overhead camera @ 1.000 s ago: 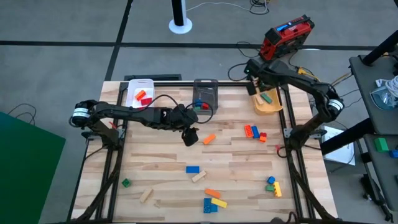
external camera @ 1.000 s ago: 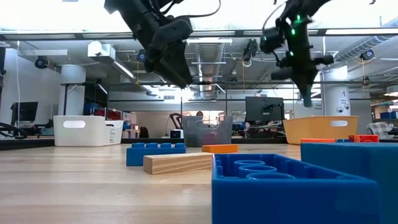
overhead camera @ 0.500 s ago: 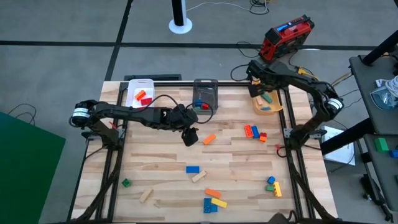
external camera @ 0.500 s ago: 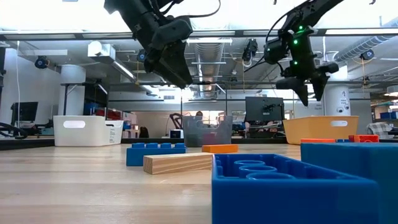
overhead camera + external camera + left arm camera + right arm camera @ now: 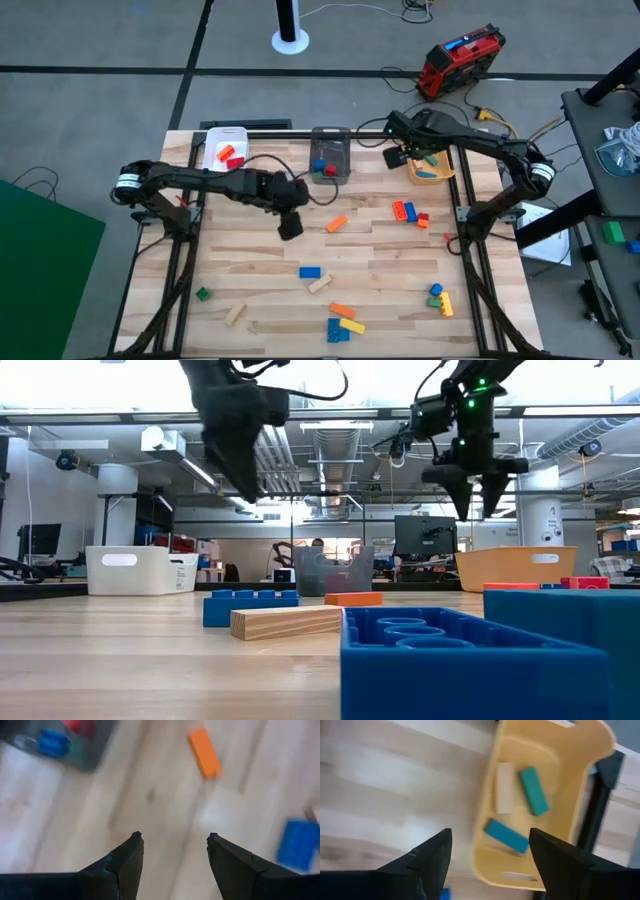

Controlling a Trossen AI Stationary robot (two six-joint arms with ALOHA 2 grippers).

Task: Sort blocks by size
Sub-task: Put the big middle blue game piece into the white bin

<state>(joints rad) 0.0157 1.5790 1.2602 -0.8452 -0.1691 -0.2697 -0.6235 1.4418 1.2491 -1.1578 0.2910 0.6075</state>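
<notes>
Left gripper [image 5: 289,226] hangs above the middle of the wooden table [image 5: 250,255], fingers spread apart with nothing between them; its wrist view looks down on bare planks with an orange block [image 5: 205,759] ahead and a blue block [image 5: 297,845] off to one side. Right gripper [image 5: 394,157] is raised near the table's far edge, just beside the orange bin [image 5: 432,172], its fingers likewise apart and empty. That bin holds a wooden block [image 5: 504,787], a green block [image 5: 534,791] and a blue bar [image 5: 506,836]. The grey bin [image 5: 330,152] at the far edge holds what appear to be blue and red pieces, though blur leaves their shapes uncertain. The white bin [image 5: 224,147] holds red pieces. The remaining blocks lie scattered loose across the table's middle and near half.
</notes>
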